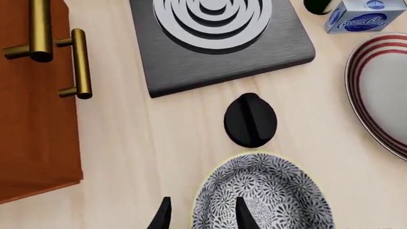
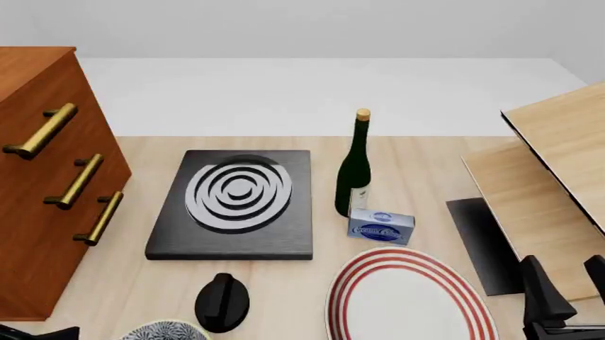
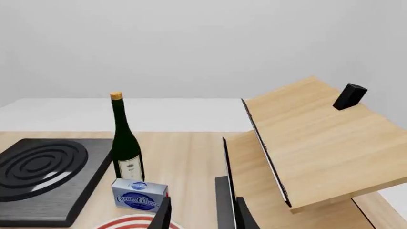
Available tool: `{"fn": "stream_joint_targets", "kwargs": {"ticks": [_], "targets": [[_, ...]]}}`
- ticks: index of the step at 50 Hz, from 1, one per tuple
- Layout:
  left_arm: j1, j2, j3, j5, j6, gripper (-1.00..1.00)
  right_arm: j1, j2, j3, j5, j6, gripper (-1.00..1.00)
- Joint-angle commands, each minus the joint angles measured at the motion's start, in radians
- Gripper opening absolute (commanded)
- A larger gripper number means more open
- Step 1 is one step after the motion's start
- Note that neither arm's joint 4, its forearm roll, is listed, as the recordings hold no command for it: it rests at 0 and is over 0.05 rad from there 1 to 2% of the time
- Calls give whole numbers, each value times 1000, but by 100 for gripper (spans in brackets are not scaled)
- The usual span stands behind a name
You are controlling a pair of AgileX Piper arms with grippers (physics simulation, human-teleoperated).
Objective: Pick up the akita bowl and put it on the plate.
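Note:
The akita bowl (image 1: 264,193), white with dense dark speckle, lies on the wooden table close under my left gripper (image 1: 203,217). That gripper is open: one finger (image 1: 164,215) stands outside the bowl's rim and the other (image 1: 244,215) over its inside. In the front view only the bowl's far rim (image 2: 166,330) shows at the bottom edge. The red-ringed white plate (image 2: 409,297) (image 1: 381,90) lies empty to the bowl's right. My right gripper (image 2: 570,280) (image 3: 203,215) hangs open and empty beside the plate's right edge.
A black knob (image 2: 222,302) lies just beyond the bowl. Behind it sit the black stove (image 2: 236,202), a green bottle (image 2: 353,166) and a blue box (image 2: 380,227). A drawer cabinet (image 2: 38,184) stands at the left, a wooden rack (image 2: 557,177) at the right.

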Motion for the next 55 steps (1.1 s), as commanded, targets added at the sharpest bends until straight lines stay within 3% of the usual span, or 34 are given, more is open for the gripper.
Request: {"fn": "stream_joint_targets", "kwargs": {"ticks": [1,26,55], "targets": [[-13,2,23,-12,-4,100,0,0,0,0,0,100],[-12,22,88,-65,22,100,0,0,0,0,0,100],[-30,39,145,-114,-6,100,0,0,0,0,0,100]]}}
